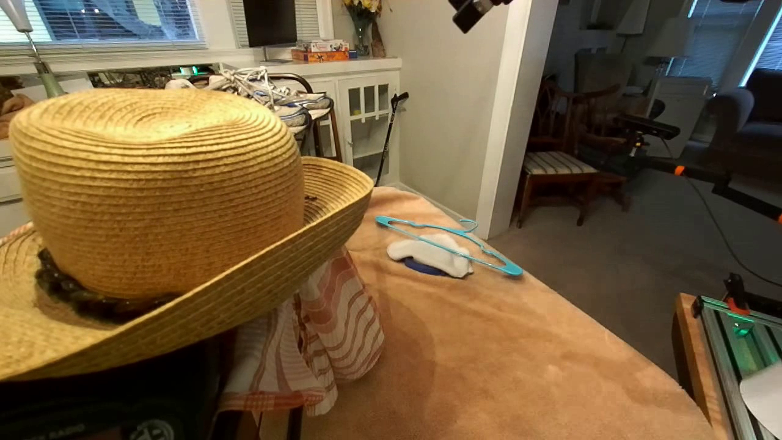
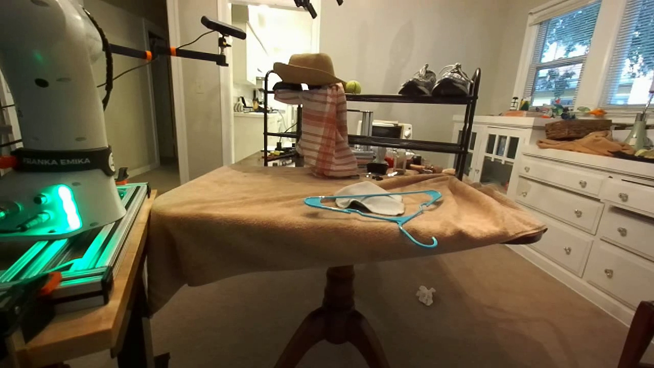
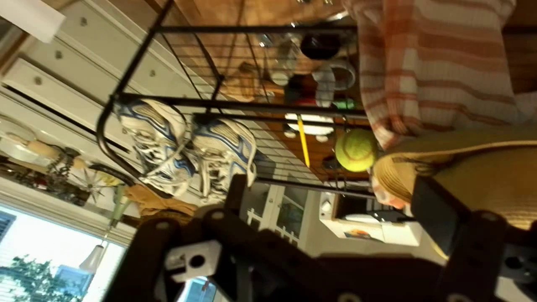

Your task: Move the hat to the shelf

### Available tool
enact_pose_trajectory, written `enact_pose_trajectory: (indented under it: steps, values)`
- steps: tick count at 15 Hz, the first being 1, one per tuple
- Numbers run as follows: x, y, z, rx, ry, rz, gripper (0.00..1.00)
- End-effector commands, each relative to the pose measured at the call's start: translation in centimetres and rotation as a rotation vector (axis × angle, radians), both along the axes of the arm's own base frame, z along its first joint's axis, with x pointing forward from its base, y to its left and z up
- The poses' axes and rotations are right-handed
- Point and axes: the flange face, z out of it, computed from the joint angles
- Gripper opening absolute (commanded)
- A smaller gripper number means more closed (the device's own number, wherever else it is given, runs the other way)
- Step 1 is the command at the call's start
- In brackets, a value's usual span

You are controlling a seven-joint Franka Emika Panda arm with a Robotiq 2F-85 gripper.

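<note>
The tan straw hat (image 1: pixel 165 201) with a dark braided band fills the left of an exterior view. In an exterior view the hat (image 2: pixel 311 69) sits at one end of the top level of a black wire shelf (image 2: pixel 380 98), above a dark object and a striped cloth. In the wrist view the hat (image 3: pixel 482 180) is at the right, partly hidden behind a finger. My gripper (image 3: pixel 331 191) is open, its fingers wide apart with nothing between them. Its dark tips (image 2: pixel 323 5) show at the top edge of an exterior view, above the hat's height.
On the shelf are a tennis ball (image 2: pixel 353 87) beside the hat and a pair of sneakers (image 2: pixel 437 81) at the far end. The striped cloth (image 2: pixel 327 130) hangs down. A blue hanger (image 2: pixel 373 197) and white cloth (image 2: pixel 378 203) lie on the tan-covered table (image 2: pixel 230 204).
</note>
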Motion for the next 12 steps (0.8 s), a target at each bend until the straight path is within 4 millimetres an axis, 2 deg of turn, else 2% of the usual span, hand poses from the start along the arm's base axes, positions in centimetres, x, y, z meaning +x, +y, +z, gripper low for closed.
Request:
enact_pose_trajectory:
  steps: [1,4,6,9,10,12]
  values:
    - [-3.1,-4.1,0.1,-0.172,0.102,-0.051,1.0]
    - [-3.9,-7.3,-0.5,-0.265,0.256,-0.072,1.0]
    - [-4.1,-8.8,-1.8,-0.266,0.383,-0.058,1.0]
    - [-4.4,-10.0,-4.0,-0.244,0.517,-0.024,1.0]
    - [-4.5,-9.8,-3.1,-0.246,0.452,-0.057,1.0]
    - [-4.4,-10.2,-3.8,-0.243,0.486,-0.045,1.0]
